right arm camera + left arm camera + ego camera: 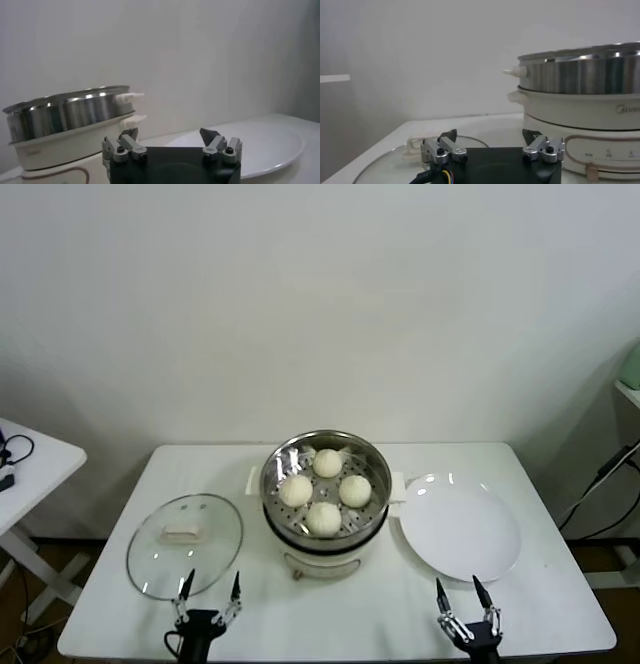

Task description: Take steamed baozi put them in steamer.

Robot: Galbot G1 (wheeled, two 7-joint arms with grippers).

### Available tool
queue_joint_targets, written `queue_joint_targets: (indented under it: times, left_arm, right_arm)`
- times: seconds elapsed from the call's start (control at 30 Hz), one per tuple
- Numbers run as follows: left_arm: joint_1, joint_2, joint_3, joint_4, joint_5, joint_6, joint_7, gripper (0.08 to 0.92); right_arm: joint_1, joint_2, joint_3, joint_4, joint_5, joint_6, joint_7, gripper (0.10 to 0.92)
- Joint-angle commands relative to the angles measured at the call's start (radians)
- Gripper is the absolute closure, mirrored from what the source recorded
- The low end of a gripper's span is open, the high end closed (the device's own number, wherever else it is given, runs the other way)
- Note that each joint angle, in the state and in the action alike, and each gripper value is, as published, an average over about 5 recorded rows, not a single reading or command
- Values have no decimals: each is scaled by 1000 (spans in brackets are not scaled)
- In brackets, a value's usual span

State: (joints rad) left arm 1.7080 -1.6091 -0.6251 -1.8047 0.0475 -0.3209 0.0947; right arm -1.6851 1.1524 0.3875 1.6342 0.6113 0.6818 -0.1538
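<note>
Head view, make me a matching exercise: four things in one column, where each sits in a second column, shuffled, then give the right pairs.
Things:
1. steamed baozi
2. glass lid
3. white plate
4. right gripper

Places:
A. flat on the table, on the robot's left of the cooker
B. inside the steamer
C. open, near the table's front edge by the plate
D. empty, on the robot's right of the cooker

Pairs: 1-B, 2-A, 3-D, 4-C

Baozi: hidden behind the steamer (580,70) wall in both wrist views.
Steamer: cut off by the picture's edge in the left wrist view.
Arms: both hands, left hand (209,588) and right hand (458,591), cut off at the head view's lower edge.
Cooker base (585,125) lettering: too blurred to read.
</note>
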Motion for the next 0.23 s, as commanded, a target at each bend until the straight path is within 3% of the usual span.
queue_joint_targets:
  times: [0.03,0.23]
  left_arm:
    - [7,-28,1,-11,3,-4,1,177]
    - [11,-29,2,-17,3,-4,1,177]
  right_arm:
    - [-35,30,3,3,-8,21,5,203]
    - [-36,28,1,4,-10,19,9,203]
